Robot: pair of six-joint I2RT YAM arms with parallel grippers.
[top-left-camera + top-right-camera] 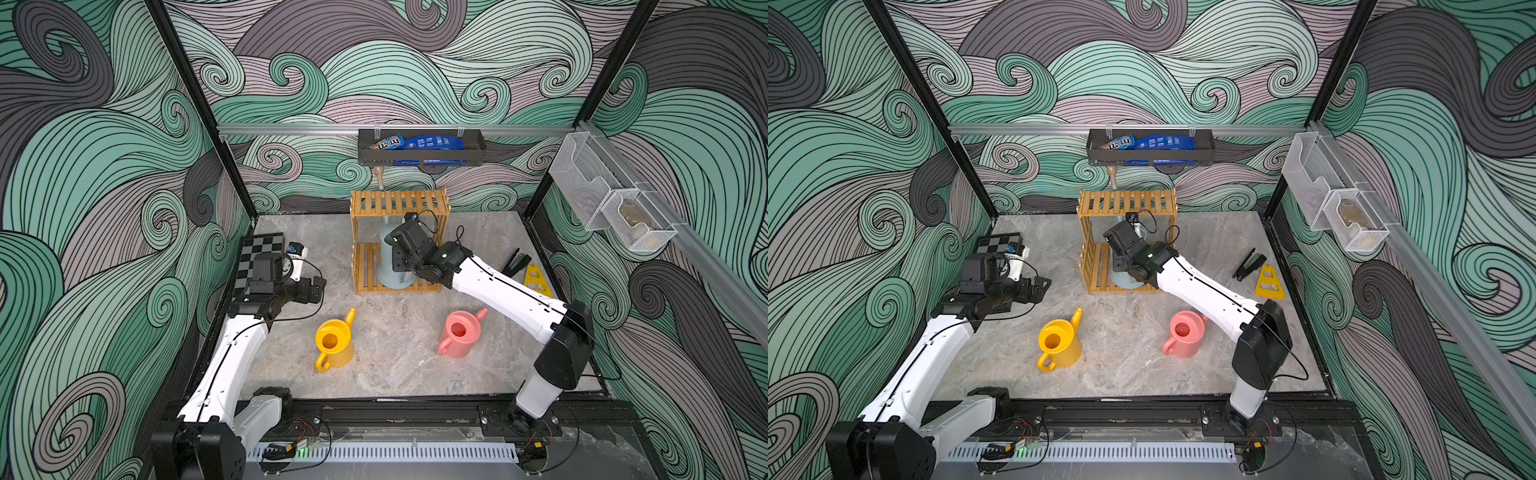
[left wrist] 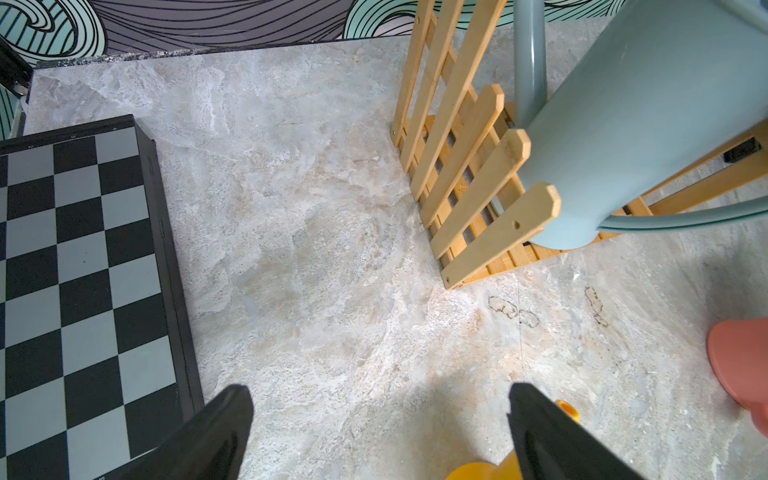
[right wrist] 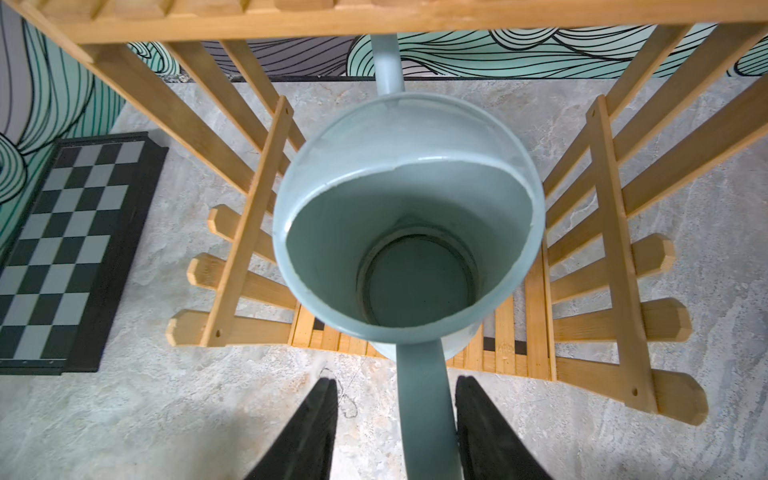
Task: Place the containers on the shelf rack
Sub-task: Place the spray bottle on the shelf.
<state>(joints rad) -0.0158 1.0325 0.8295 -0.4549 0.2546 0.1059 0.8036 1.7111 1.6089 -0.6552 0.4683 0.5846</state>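
Both top views, one each: blue can (image 1: 384, 266), yellow can (image 1: 334, 343), pink can (image 1: 459, 334), rack (image 1: 399, 201).

Bright, even light from overhead fills both top views; colours read clearly and nothing is washed out. Shadows are soft: only faint grey patches on the marble table (image 1: 395, 357) hug the yellow watering can (image 1: 334, 343) and the pink watering can (image 1: 459, 334). The centre of the frame is sharp, while the walls bow slightly toward the edges. The right wrist view is strongly wide-angle — the shelf rack (image 3: 615, 249) splays outward, a pale sheen marks the blue watering can (image 3: 395, 133), and the fingers (image 3: 316, 428) of the right gripper (image 3: 397, 380) look soft.
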